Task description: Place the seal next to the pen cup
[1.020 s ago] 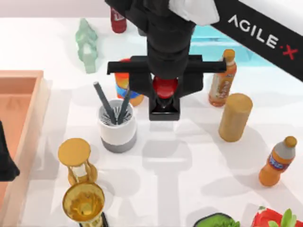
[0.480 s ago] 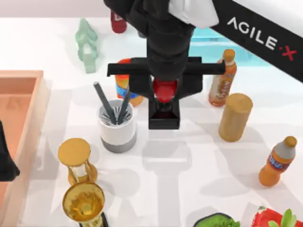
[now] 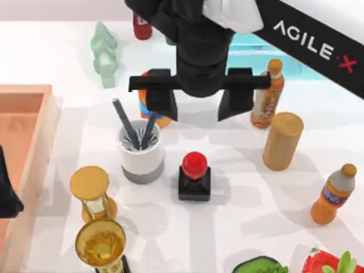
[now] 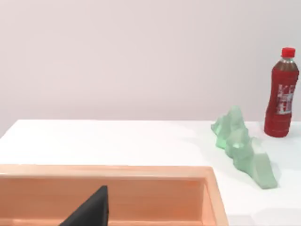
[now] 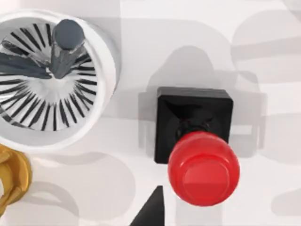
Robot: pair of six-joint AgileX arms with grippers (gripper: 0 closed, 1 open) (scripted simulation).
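Bright, even rendered light, no glare

Soft grey overlapping shadows fall across the white worktop (image 3: 244, 187); the seal (image 3: 194, 176) shows a faint highlight on its red knob.

The right gripper (image 3: 198, 108) has let go: its fingers, closed on the red knob a second ago, now stand spread wide with nothing between them. The seal (image 3: 194, 177) has left the gripper and now stands upright on the table (image 3: 239, 199), just beside the pen cup (image 3: 141, 152), not touching it.
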